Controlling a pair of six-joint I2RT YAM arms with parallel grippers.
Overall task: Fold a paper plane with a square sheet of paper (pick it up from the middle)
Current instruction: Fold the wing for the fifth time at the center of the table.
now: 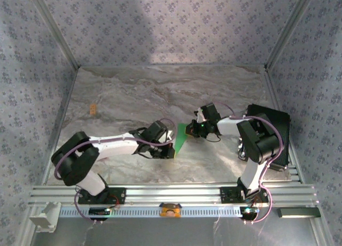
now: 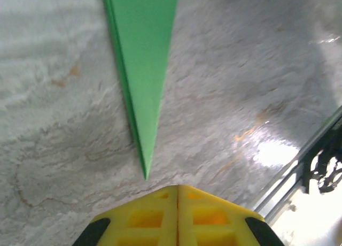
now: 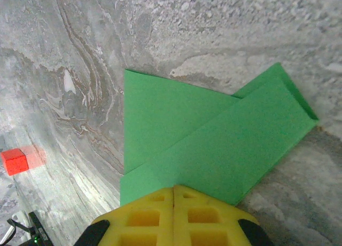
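Both arms reach inward, tips close together. Left arm (image 1: 115,144) lies low, elbow folded back at its base, forearm stretched rightward. I read the left gripper (image 2: 178,188) as closed: yellow fingers (image 2: 144,220) pressed together (no gap at the seam). Right arm (image 1: 255,141) bends leftward, and the right gripper (image 3: 174,187) is likewise closed.

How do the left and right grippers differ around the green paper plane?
The left gripper sits just short of the paper plane's narrow tip, over bare table; the right gripper sits over its wide end. The left gripper points along the plane's length, the right gripper across its folded flaps. Both are shut, with yellow fingers.
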